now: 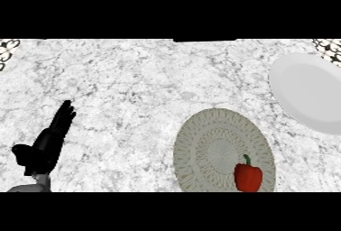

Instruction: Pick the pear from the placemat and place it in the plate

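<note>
A red fruit with a green stem (248, 176), shaped more like a bell pepper than a pear, stands on the round beige woven placemat (213, 149) at the lower right. A white plate (310, 92) lies at the right edge, beyond the placemat. My left hand (48, 142) shows at the lower left, open, fingers straight and pointing up, resting far from the fruit. My right hand is out of view.
The counter is grey-white marble. Patterned objects peek in at the top left corner (6, 49) and the top right corner (329, 47). A dark strip (203, 40) lies at the far edge.
</note>
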Controlling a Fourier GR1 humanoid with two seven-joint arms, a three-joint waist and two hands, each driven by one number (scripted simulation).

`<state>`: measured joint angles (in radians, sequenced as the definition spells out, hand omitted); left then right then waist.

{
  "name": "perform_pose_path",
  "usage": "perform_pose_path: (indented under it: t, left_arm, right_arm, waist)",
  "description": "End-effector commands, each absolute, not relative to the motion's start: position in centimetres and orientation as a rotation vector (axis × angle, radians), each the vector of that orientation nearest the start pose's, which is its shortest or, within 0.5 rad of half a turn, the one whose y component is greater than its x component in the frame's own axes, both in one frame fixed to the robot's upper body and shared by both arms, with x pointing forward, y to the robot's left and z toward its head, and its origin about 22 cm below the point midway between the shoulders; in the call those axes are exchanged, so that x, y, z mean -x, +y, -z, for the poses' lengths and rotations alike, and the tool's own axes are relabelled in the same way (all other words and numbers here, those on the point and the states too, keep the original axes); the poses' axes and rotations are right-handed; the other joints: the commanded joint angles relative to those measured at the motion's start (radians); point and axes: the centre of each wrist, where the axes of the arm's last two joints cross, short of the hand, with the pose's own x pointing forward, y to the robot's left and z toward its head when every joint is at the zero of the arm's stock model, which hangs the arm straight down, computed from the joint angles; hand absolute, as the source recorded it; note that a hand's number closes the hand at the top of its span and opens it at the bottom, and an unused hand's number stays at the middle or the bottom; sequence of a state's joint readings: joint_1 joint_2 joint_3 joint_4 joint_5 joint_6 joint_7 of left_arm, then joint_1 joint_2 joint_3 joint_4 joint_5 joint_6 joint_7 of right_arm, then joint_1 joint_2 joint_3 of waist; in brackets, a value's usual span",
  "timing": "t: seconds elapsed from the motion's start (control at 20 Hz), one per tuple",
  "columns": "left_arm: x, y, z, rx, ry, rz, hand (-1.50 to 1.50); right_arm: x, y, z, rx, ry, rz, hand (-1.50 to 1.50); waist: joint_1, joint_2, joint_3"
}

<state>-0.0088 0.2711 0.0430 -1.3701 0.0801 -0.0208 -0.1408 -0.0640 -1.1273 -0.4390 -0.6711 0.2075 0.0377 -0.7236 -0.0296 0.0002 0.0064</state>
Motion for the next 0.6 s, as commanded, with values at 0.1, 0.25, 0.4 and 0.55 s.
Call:
perform_pose_path:
  t: [0.1, 0.25, 0.4, 0.55]
  left_arm:
    - [-25.7, 29.5, 1.8, -0.145, -1.531, 0.164, 0.0]
    - [-24.7, 31.2, 1.8, -0.141, -1.514, 0.152, 0.0]
    - [-23.7, 30.0, 2.2, -0.13, -1.505, 0.14, 0.0]
    - [-25.0, 29.4, 2.7, -0.15, -1.525, 0.16, 0.0]
  right_arm:
    - [-13.2, -64.6, -18.4, 1.263, -1.53, -0.597, 1.5]
    - [-14.2, -64.5, -18.9, 1.199, -1.575, -0.562, 1.5]
    - [-17.0, -63.3, -20.6, 1.18, -1.566, -0.593, 1.5]
    - [-19.2, -62.3, -20.4, 1.152, -1.564, -0.632, 1.5]
  waist:
    - [0.039, 0.004, -0.003]
    - [0.042, 0.002, -0.005]
    - [0.044, 0.001, -0.006]
    - [0.04, 0.002, -0.006]
